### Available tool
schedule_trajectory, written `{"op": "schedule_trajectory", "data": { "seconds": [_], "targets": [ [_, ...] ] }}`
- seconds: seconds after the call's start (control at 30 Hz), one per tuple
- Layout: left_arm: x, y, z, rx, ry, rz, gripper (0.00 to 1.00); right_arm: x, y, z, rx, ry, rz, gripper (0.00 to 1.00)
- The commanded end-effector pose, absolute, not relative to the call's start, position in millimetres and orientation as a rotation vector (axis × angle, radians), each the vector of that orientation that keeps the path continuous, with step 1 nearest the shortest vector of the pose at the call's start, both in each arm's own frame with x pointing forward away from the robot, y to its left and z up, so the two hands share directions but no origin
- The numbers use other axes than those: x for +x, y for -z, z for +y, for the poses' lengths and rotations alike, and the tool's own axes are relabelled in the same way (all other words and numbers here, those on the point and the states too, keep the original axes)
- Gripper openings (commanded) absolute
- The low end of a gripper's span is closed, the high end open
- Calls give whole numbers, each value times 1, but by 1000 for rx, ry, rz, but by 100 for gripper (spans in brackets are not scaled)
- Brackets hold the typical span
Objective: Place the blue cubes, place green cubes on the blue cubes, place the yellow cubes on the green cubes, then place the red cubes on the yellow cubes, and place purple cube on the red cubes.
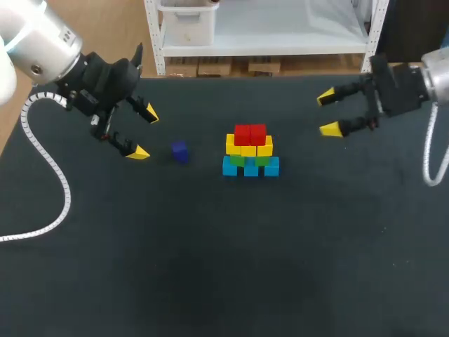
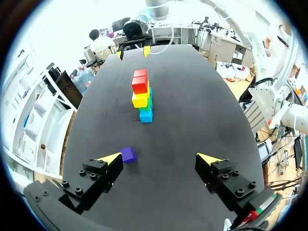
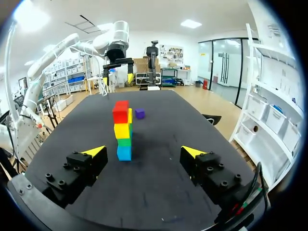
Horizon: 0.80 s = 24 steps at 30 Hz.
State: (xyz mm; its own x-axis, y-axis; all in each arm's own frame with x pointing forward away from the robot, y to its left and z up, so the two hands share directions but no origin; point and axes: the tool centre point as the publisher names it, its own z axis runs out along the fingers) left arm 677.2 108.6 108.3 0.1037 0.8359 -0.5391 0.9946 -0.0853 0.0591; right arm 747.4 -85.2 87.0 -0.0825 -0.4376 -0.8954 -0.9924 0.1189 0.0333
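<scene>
A stepped stack stands mid-table: blue cubes at the base, green cubes on them, yellow cubes above, two red cubes on top. A single purple cube lies on the table to the stack's left. My left gripper hovers open just left of the purple cube, which sits close to one yellow fingertip in the left wrist view, with the purple cube beside it. My right gripper is open and empty, off to the stack's right. The right wrist view shows the stack ahead of its fingers.
The dark table has open room in front of the stack. A white shelf unit stands beyond the far edge.
</scene>
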Motion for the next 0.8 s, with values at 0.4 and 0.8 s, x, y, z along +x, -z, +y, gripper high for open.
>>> {"op": "schedule_trajectory", "data": {
  "seconds": [0.4,0.8],
  "targets": [
    [689,-95,101,1900,467,1840,100,754,-86,-112,-1468,-952,1577,100],
    [721,-52,77,1700,343,1930,100,754,-86,-112,-1468,-952,1577,100]
  ]
}}
